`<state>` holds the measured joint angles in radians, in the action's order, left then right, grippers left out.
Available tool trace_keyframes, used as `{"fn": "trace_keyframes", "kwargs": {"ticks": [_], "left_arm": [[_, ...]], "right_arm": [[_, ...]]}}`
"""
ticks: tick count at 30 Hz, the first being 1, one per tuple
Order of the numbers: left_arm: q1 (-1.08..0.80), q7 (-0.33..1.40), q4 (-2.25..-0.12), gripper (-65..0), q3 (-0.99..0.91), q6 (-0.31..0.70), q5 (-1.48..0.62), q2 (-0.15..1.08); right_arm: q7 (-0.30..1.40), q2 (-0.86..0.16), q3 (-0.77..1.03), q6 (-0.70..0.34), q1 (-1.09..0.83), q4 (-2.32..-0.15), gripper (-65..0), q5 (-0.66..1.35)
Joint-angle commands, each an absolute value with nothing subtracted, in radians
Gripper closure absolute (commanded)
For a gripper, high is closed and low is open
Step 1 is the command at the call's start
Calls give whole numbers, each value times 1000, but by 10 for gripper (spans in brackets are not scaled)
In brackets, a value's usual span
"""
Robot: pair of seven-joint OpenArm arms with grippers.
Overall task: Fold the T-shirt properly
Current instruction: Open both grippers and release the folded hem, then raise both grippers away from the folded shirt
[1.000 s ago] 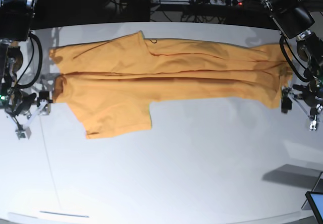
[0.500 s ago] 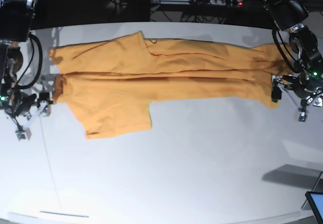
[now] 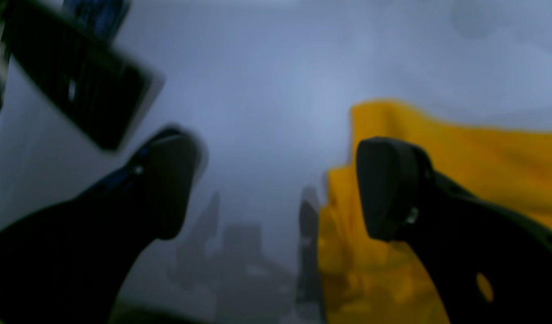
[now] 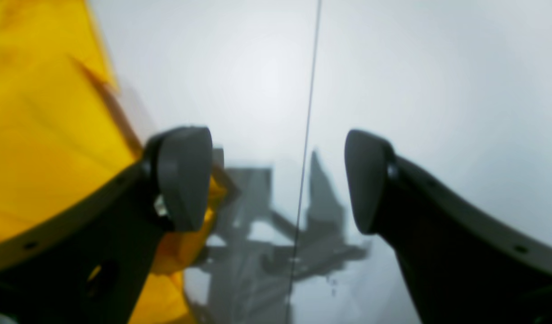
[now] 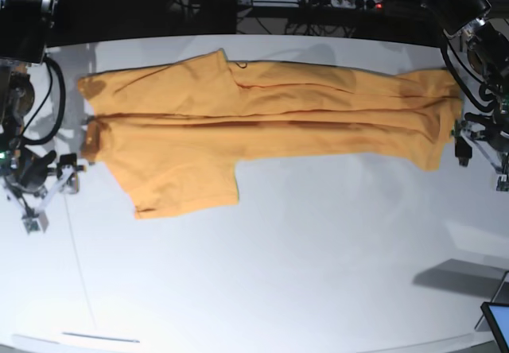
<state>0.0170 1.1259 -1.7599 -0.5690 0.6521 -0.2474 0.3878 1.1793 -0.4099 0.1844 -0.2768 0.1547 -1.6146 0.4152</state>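
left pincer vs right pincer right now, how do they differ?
Left pincer sits at the T-shirt's hem end; right pincer sits at the end with the sleeves. In its wrist view the left has fabric behind its right-hand finger; the right has fabric behind its left-hand finger. A thin line on the table runs between the right's fingers, none between the left's. Shared: both open, well above the table, holding nothing.

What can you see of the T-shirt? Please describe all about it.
The T-shirt is plain orange-yellow, of thin soft fabric, without print. It lies flat on the white table, stretched lengthwise from side to side and folded along its length, with long creases. One short sleeve sticks out toward the near side. Neither gripper holds it; each hangs open beside one end.
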Motion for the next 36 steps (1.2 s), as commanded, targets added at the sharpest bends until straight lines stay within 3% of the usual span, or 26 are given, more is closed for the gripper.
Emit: {"fn": "trace_keyframes", "kwargs": {"ticks": [1,9,29,36], "left_arm": [[30,1118,-1793,-532,-573,647,-257,406],[-79,1141,-1847,-531,-575,647,-257,404],[-142,1135,-1876,-532,-581,647,-259,438],[-219,1141,-1787,-532,-822,654,-361,415]], "right_arm": [[1187,-430,189,-277,176,-1659,-441,415],[1242,-400,194,-277,128,-1781,-441,417],[1242,-357,194,-277,114,-1778,-441,415],[1242,-355,194,-277,114,-1779,-441,418]]}}
